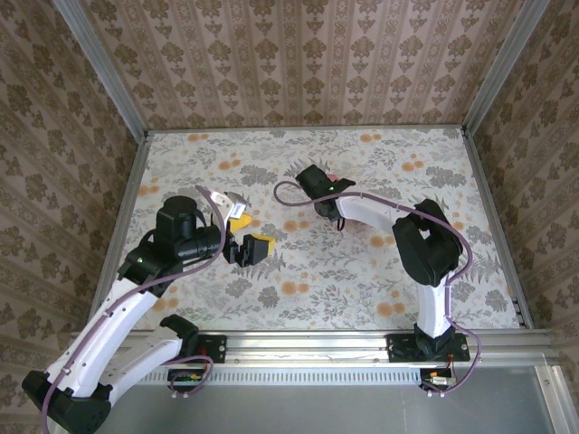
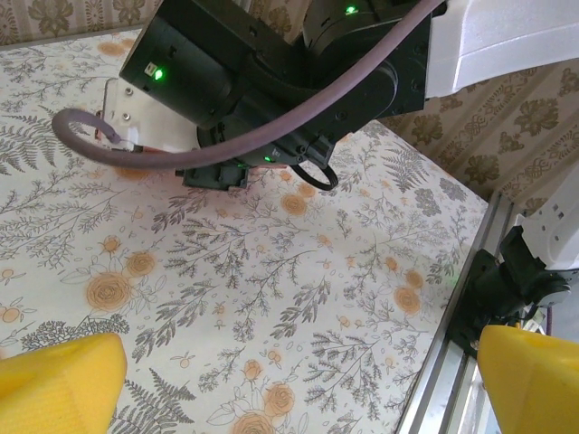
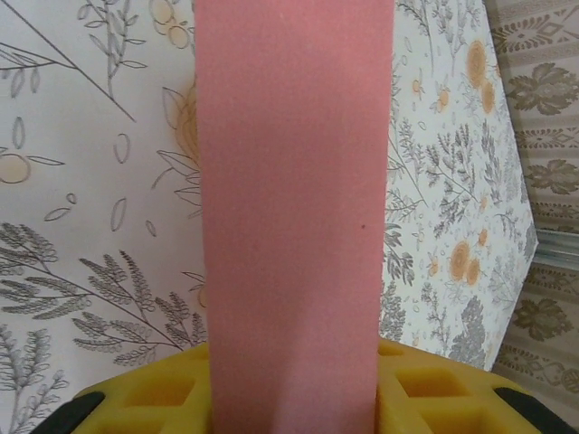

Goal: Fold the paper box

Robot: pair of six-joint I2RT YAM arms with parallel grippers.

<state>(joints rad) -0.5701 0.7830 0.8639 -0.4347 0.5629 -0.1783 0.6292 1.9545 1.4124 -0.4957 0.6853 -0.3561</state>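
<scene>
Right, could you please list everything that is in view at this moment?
paper box: one, pink, beyond centre, between yellow jaws.
table: one, pale floral with orange blooms, middle of view.
walls: three, brown patterned, around the table.
rail: one, silver, table's near edge.
cables: two, purple, one looping at each side.
left gripper: one, black with yellow pads, left of centre, jaws open, empty.
right gripper: one, black with yellow pads, beyond centre, jaws on the paper box.
</scene>
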